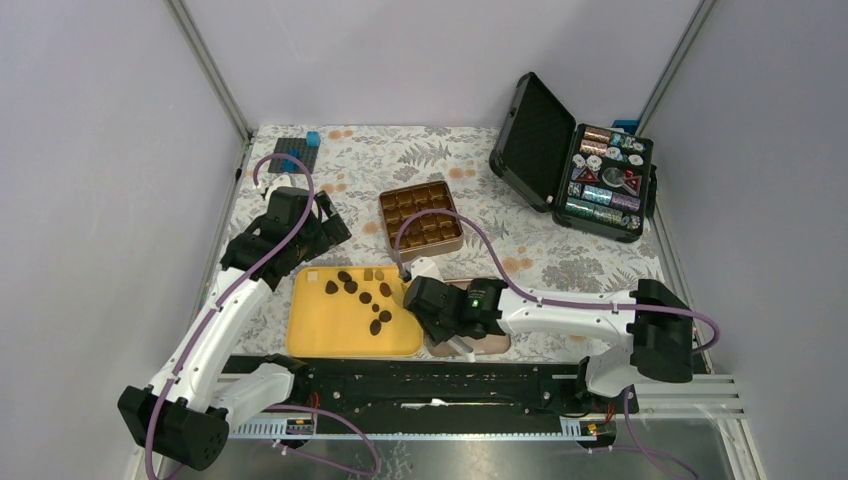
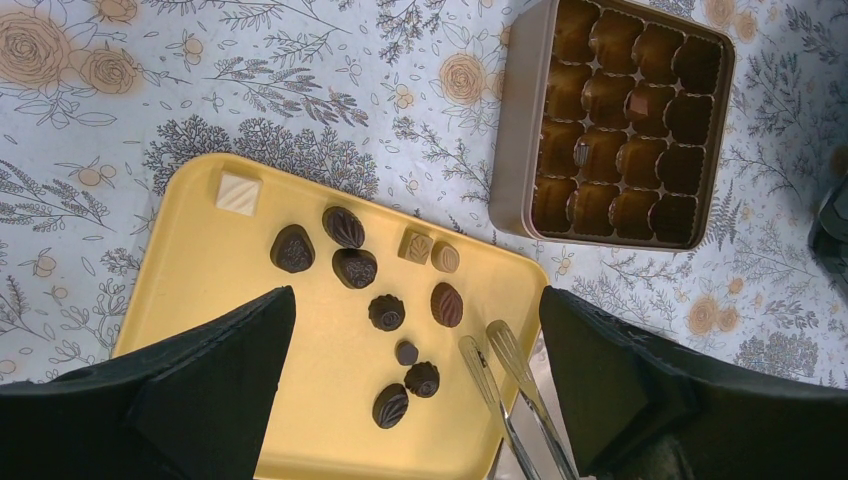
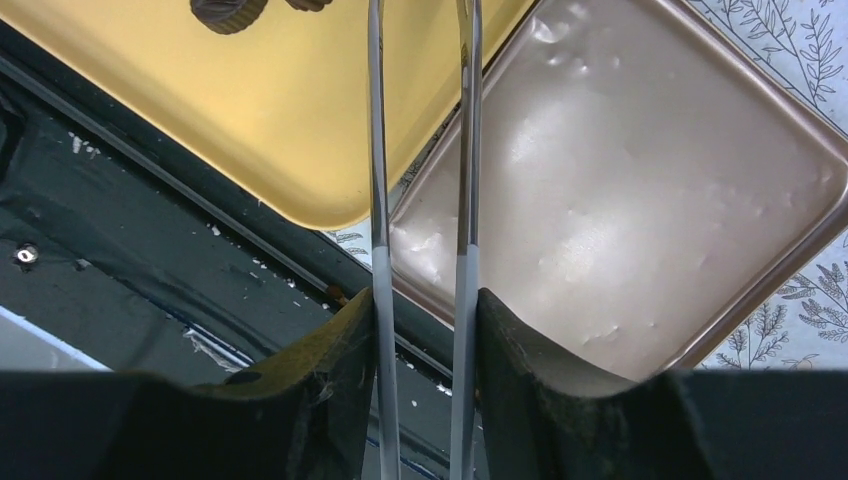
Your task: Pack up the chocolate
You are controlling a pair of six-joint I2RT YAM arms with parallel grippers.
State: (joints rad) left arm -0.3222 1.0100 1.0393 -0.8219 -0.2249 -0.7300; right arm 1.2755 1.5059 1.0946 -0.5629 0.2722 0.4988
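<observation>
Lying loose on the yellow tray [image 2: 200, 262], chocolate [image 2: 386, 312] not yet boxed.
Looked dark and glossy, ribbed ovals and domes, with two tan pieces [image 2: 416, 246] and one pale square [image 2: 238, 192] off at a corner. Sat near, but apart from, the brown compartmented box [image 2: 512, 160]. Hovered above with left gripper [image 2: 415, 296] spread wide, empty; pinched metal tongs [image 3: 376, 150] in right gripper [image 3: 422, 306], tips at the tray's edge beside a rose-gold lid [image 3: 620, 200].

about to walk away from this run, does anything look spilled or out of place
Nothing stands out. The loose chocolate all sits on the yellow tray, none on the cloth. The box stands flat, mostly unfilled. Its lid lies beside the tray, beneath the tongs that the right gripper holds.
</observation>
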